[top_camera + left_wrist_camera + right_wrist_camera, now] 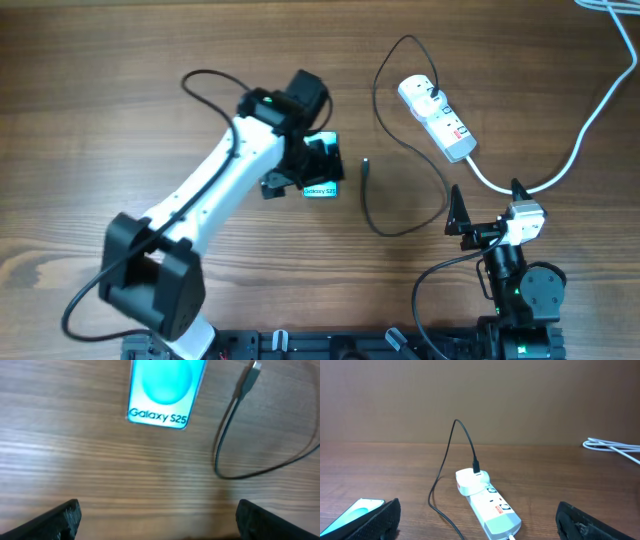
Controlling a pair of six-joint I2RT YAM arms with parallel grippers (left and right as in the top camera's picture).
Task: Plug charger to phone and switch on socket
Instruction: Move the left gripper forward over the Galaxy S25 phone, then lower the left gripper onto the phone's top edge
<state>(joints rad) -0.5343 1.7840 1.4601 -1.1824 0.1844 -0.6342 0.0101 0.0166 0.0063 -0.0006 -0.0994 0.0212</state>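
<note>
Left claw (pixel 159 510) is spread wide and gripping nothing. It hangs low over the wooden worktop (pixel 100 465), with the phone (pixel 165 390) just ahead of its fingertips. The phone lies flat, screen up and glowing cyan, with "Galaxy S25" readable along its near edge.

The charger cable (pixel 440 185) is not plugged into the phone. Its connector tip (pixel 250 377) rests on the worktop beside the phone, near but clearly apart. From the tip the thin black cable bends in a loose curve, then runs up and over to the white adapter (pixel 472 482), which sits in one end of the power strip (pixel 440 118).

The strip lies at an angle on the right side of the worktop, well apart from the phone. Small red marks show on its top – can't tell the switch position. Its thick white cord (pixel 590 110) leaves the other end and runs off toward the far right corner.

Right claw (pixel 485 190) is also spread and empty. It sits near its base, short of the strip and facing it.
</note>
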